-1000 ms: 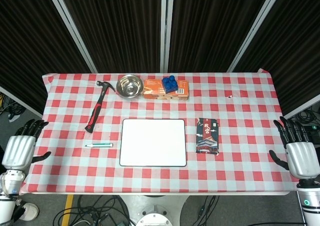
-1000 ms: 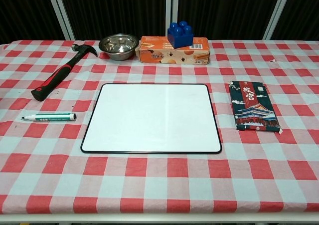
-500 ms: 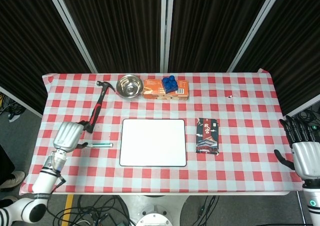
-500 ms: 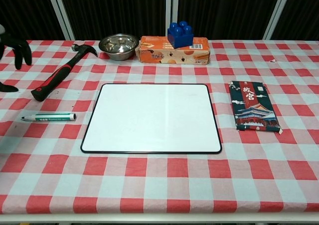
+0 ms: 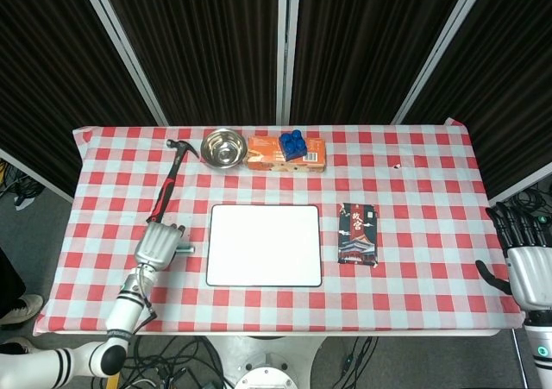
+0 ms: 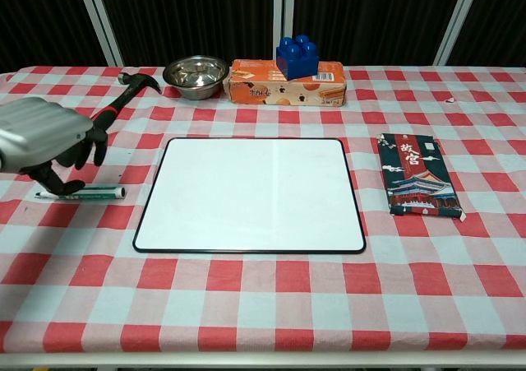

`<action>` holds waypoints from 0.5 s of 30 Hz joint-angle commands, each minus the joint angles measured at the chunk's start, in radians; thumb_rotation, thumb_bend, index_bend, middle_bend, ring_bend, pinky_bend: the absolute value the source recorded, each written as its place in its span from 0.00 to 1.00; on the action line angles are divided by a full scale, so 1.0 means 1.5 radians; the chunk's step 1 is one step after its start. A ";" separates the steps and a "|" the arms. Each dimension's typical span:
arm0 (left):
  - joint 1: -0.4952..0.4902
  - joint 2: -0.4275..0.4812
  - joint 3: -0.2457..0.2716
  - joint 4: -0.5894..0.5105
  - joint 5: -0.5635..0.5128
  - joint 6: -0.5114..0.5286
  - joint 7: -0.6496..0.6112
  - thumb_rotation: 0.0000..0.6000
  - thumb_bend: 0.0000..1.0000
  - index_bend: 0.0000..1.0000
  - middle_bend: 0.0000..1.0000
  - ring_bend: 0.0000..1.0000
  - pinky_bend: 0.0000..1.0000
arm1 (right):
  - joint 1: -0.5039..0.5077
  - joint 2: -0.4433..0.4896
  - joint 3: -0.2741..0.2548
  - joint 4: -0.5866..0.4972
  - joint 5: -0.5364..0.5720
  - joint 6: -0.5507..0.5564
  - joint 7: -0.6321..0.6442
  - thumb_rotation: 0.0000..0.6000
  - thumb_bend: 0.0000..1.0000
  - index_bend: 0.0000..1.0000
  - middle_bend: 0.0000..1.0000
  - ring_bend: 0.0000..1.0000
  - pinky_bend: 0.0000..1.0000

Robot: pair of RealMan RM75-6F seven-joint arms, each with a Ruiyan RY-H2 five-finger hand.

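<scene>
Over the marker [image 6: 80,193] on the desk [image 6: 263,305], the left hand [image 6: 51,145] hovers, fingers [image 6: 90,145] spread and empty; grasping remains undone.

Two silver-backed robot hands with black fingers

The left hand [image 5: 158,245] has a ribbed, brushed-silver metal back shell, black jointed fingers [image 6: 92,143] and a slim silver wrist running into a white forearm with black rings. The right hand [image 5: 528,268] has the same silver shell, black fingers and white cuff.
</scene>
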 commanded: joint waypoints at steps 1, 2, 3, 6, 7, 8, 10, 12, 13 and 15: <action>-0.017 -0.025 -0.002 0.005 -0.047 -0.002 0.027 1.00 0.31 0.43 0.49 0.74 0.99 | -0.002 0.000 -0.001 0.003 0.001 0.001 0.003 1.00 0.16 0.00 0.02 0.00 0.05; -0.019 -0.029 -0.001 0.008 -0.052 -0.001 0.031 1.00 0.31 0.43 0.49 0.74 0.99 | -0.002 0.000 -0.001 0.004 0.001 0.001 0.005 1.00 0.16 0.00 0.02 0.00 0.05; -0.021 -0.033 0.000 0.012 -0.057 0.001 0.035 1.00 0.31 0.43 0.49 0.74 0.99 | -0.002 0.000 -0.001 0.004 0.001 0.001 0.005 1.00 0.16 0.00 0.02 0.00 0.05; -0.025 -0.040 0.001 0.019 -0.076 0.004 0.038 1.00 0.31 0.43 0.50 0.74 0.99 | -0.003 -0.001 -0.001 0.006 0.003 0.001 0.008 1.00 0.16 0.00 0.02 0.00 0.05; -0.027 -0.043 0.002 0.021 -0.082 0.005 0.040 1.00 0.31 0.43 0.50 0.74 0.99 | -0.003 -0.001 -0.001 0.007 0.004 0.000 0.008 1.00 0.16 0.00 0.02 0.00 0.05; -0.028 -0.044 0.002 0.023 -0.086 0.006 0.040 1.00 0.31 0.43 0.50 0.74 0.99 | -0.003 -0.001 -0.001 0.007 0.004 0.000 0.009 1.00 0.16 0.00 0.02 0.00 0.05; -0.031 -0.049 0.004 0.027 -0.093 0.007 0.041 1.00 0.31 0.43 0.50 0.75 0.99 | -0.003 -0.002 -0.001 0.008 0.004 -0.001 0.009 1.00 0.16 0.00 0.02 0.00 0.05; -0.034 -0.052 0.006 0.031 -0.098 0.006 0.039 1.00 0.31 0.43 0.50 0.75 0.99 | -0.002 -0.003 -0.002 0.008 0.003 -0.002 0.009 1.00 0.16 0.00 0.02 0.00 0.05; -0.036 -0.053 0.007 0.034 -0.100 0.006 0.041 1.00 0.31 0.43 0.51 0.75 0.99 | -0.002 -0.003 -0.002 0.008 0.003 -0.002 0.009 1.00 0.16 0.00 0.02 0.00 0.05; -0.039 -0.055 0.009 0.037 -0.105 0.006 0.041 1.00 0.31 0.43 0.51 0.75 0.99 | -0.002 -0.003 -0.002 0.008 0.004 -0.003 0.009 1.00 0.16 0.00 0.02 0.00 0.05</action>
